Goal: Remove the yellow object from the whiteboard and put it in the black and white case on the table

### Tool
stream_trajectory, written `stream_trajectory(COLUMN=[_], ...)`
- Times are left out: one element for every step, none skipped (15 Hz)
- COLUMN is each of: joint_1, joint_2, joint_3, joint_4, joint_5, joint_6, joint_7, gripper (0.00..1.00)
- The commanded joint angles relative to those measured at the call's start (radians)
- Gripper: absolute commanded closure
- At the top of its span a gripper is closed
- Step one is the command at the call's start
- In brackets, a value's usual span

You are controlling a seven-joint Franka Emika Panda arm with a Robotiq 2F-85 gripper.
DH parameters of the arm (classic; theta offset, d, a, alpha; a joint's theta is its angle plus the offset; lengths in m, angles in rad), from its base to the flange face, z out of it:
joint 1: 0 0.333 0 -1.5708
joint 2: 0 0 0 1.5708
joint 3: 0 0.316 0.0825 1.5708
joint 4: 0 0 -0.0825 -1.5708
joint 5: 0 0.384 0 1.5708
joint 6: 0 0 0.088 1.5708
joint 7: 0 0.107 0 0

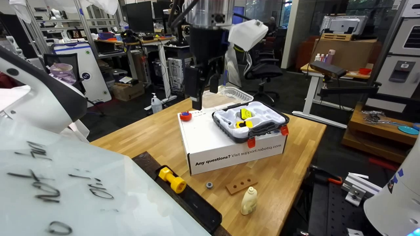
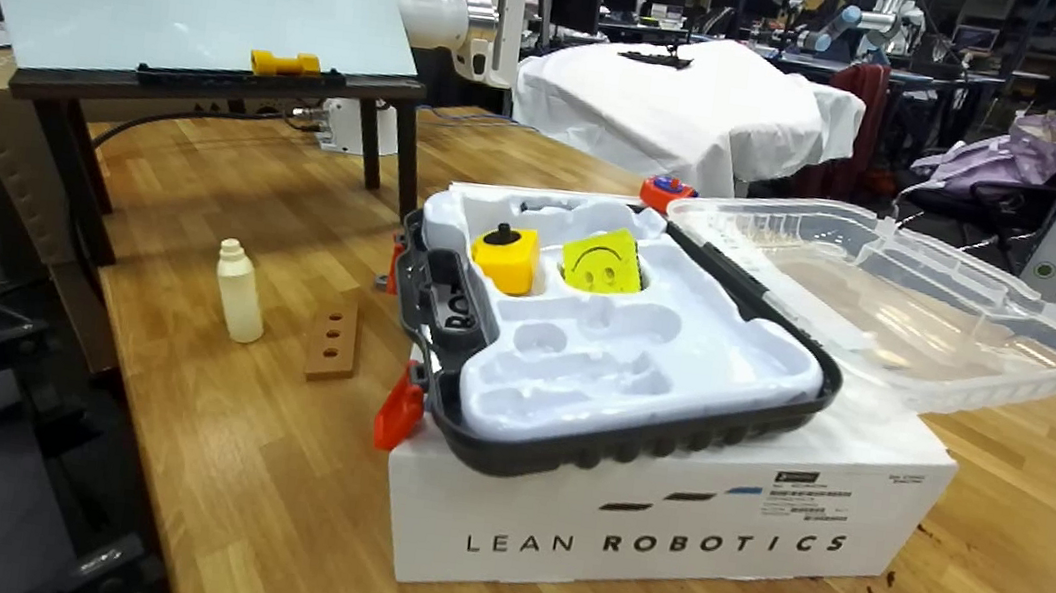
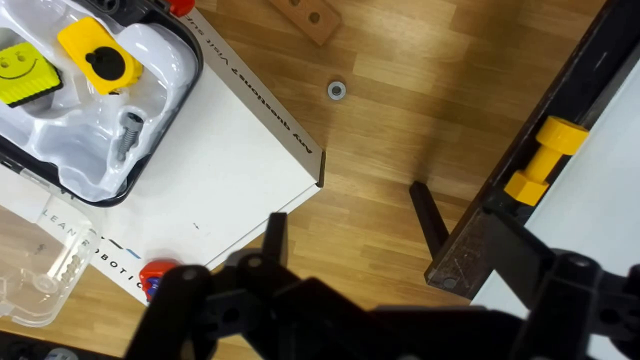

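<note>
The yellow object (image 1: 172, 180), a bolt-like piece with thick ends, lies on the black ledge of the whiteboard (image 1: 82, 196). It also shows in an exterior view (image 2: 285, 64) and at the right of the wrist view (image 3: 542, 159). The black and white case (image 2: 731, 362) stands open on a white box, with a yellow tape-like piece and a smiley block inside; it shows at the upper left in the wrist view (image 3: 70, 130). My gripper (image 1: 205, 95) is open and empty, high above the table, between the white box and the whiteboard ledge. In the wrist view its fingers (image 3: 389, 227) are wide apart.
The white box (image 1: 210, 157) on the wooden table (image 2: 305, 471) also bears a red tape measure (image 1: 185, 116). The case's clear lid (image 2: 900, 302) hangs open. A cream bottle (image 1: 249, 201), a wooden block with holes (image 1: 241, 186) and a grey ring (image 1: 209, 185) stand near the ledge.
</note>
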Motion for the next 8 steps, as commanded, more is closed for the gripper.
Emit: stream_trajectory(joint_1=[0.005, 0.006, 0.011, 0.015, 0.015, 0.015, 0.017, 0.02], joint_2=[0.0, 0.001, 0.002, 0.005, 0.013, 0.022, 0.034, 0.049], joint_3=[-0.005, -0.007, -0.011, -0.013, -0.009, -0.006, -0.004, -0.002], joint_4=[0.002, 0.001, 0.0, 0.001, 0.007, 0.008, 0.01, 0.013], joint_5=[-0.001, 0.012, 0.036, 0.056, 0.064, 0.071, 0.085, 0.096], joint_6=[-0.002, -0.002, 0.003, 0.003, -0.009, -0.013, -0.022, -0.028], joint_7=[0.001, 0.004, -0.006, -0.008, 0.004, 0.016, 0.026, 0.036], gripper=[0.0, 0.0, 0.0, 0.0, 0.0, 0.0, 0.0, 0.0])
